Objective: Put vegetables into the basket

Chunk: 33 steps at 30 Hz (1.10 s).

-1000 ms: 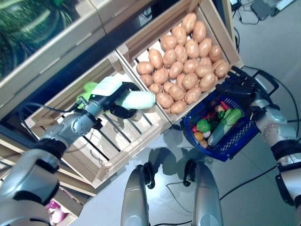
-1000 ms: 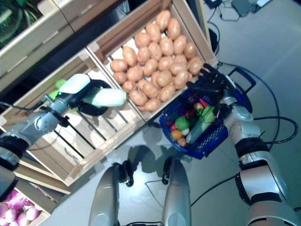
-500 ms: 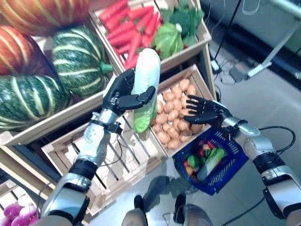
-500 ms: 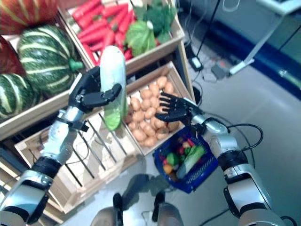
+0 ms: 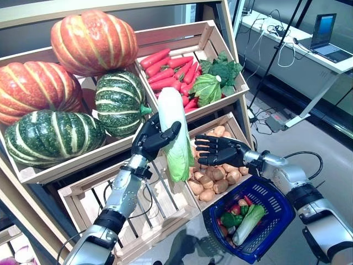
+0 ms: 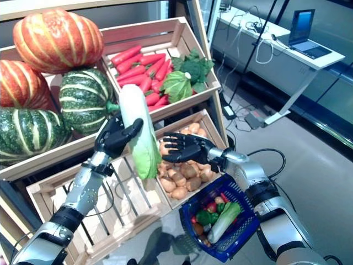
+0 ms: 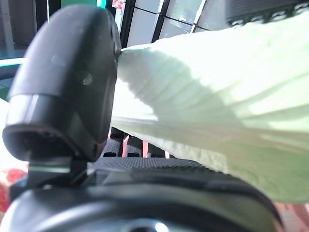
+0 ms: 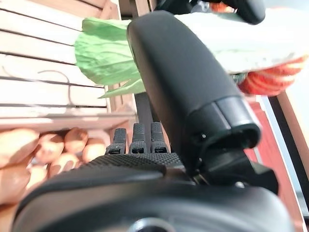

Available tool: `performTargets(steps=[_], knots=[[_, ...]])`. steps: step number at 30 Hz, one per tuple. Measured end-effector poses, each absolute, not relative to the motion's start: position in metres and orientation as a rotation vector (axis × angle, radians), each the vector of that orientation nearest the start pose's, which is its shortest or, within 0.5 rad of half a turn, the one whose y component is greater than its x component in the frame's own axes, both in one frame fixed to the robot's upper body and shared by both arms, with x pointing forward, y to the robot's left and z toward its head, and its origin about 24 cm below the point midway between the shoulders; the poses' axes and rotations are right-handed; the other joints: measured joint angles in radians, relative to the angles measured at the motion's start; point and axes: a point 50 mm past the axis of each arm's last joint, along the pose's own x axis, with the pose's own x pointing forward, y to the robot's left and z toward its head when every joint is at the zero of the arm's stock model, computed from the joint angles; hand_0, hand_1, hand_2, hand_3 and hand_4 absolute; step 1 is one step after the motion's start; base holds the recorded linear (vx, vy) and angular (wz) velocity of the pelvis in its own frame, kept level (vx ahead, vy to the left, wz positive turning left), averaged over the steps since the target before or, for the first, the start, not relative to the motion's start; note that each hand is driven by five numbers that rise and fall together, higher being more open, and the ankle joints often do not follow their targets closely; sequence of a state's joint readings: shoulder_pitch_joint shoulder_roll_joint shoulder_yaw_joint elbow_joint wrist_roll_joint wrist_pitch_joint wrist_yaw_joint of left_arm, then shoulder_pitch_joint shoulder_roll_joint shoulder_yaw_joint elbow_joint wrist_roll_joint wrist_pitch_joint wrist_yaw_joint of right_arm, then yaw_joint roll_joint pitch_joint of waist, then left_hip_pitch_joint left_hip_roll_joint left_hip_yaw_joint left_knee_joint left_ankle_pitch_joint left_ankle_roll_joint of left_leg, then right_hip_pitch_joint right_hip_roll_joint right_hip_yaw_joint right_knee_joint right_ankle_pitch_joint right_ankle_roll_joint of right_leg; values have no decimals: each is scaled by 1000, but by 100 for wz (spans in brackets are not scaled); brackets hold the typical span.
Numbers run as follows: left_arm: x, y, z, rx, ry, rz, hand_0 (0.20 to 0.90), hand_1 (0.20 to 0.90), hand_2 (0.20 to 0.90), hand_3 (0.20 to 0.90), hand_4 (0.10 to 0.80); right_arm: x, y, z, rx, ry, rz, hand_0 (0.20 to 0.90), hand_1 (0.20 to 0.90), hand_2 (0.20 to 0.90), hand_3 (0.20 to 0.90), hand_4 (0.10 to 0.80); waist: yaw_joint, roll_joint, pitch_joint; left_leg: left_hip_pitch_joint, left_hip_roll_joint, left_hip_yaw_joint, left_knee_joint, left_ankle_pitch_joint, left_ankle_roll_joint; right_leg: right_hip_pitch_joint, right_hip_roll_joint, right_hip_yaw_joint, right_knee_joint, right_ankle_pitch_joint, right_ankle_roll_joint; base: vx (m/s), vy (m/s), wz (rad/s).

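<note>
A long pale-green cabbage (image 5: 175, 137) stands almost upright in the air before the shelves, its leafy end down. My left hand (image 5: 149, 139) is shut on its upper part, thumb across the front; the left wrist view shows the cabbage (image 7: 217, 92) pressed against the thumb. My right hand (image 5: 220, 151) is open, fingers spread, just right of the cabbage and above the potato crate (image 5: 212, 175). The blue basket (image 5: 276, 201) stands below my right forearm, low at the right, holding several vegetables, among them another pale cabbage (image 5: 248, 223).
Wooden shelves hold four large pumpkins (image 5: 91, 41) at upper left and a crate of carrots (image 5: 165, 69) and leafy greens (image 5: 218, 77). An empty slatted crate (image 5: 105, 193) sits below my left arm. A desk with a laptop (image 5: 325, 38) stands at the far right.
The camera has tilted up, bringing the pumpkin shelf into sight. My left hand has raised the cabbage from the lower crate, and my right hand has come in close beside it.
</note>
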<state>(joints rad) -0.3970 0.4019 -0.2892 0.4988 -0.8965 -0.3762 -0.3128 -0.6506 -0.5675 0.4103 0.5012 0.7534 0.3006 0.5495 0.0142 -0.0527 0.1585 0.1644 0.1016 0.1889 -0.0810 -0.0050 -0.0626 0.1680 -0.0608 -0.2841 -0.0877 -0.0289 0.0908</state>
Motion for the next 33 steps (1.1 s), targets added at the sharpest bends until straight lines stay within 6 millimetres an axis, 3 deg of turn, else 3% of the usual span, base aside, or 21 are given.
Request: performTargets(steps=[11,21,33], knots=[[304,182,48,-385,-115,-336,300,300,300,300,400,338,-155,85,47,326,788,900,900,900,900,800,3,-3,-27,20,-2,1,-5,4,4,17,0,1,0,2,3,7,3,0],[302,175,42,-395,-96,-381,300,300,300,300,400,329,-143,70,55,444,871,900,900,900,900,800,7,-2,-46,30,-3,-11,-5,6,4,32,-1,-3,0,3,3,0,0,0],[296,161,33,-415,-60,-429,300,300,300,300,400,321,-128,34,77,613,873,900,900,900,900,800,16,5,-82,35,-5,-19,-5,11,5,40,-3,-5,0,3,4,3,0,1]])
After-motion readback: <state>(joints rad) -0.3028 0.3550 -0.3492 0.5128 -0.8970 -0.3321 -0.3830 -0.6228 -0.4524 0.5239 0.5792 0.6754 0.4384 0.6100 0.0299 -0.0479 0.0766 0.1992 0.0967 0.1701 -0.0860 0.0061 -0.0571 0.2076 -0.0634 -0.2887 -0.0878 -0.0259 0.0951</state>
